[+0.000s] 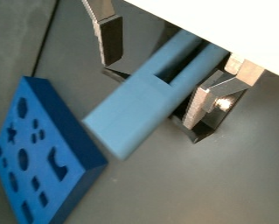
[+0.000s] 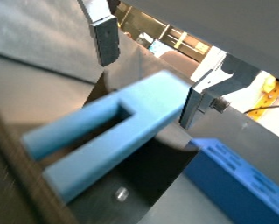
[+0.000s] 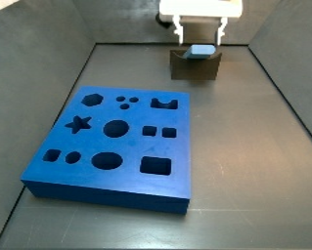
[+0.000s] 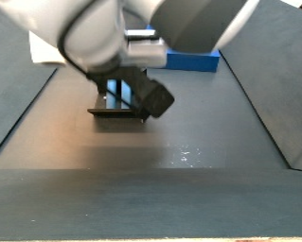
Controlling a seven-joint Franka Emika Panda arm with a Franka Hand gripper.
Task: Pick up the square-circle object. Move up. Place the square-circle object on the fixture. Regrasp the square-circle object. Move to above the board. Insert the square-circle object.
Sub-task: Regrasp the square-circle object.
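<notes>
We find the pale light-blue elongated square-circle object point(image 1: 148, 101) resting on the small dark olive-brown fixture point(image 3: 195, 64), which stands near the far edge of the dark floor. The large bright-blue board point(image 3: 112, 146) with its many cut-out holes lies well apart from it, across the middle of the floor.

The gripper point(image 1: 165, 66) is positioned directly over the fixture. In both wrist views, its flat silver fingers point(image 1: 110, 39) stand spread, one on each side of the object. Neither dark pad appears to touch the blue surface, though the gap on the side of the nearer finger is narrow, so contact there cannot be ruled out. We read the pincer as open and not pinching.

The relation that governs the coming move is the object's long axis. It runs across the line joining the two fingers, passing out between them towards the camera in a wrist view. The wide square section lies at the near end and the slimmer section recedes under the wrist. In a side view, the arm's body point(image 4: 128, 33) hides most of the object.

We judge the step in hand to be the regrasp. Closing the fingers here would clamp the object across its width.
</notes>
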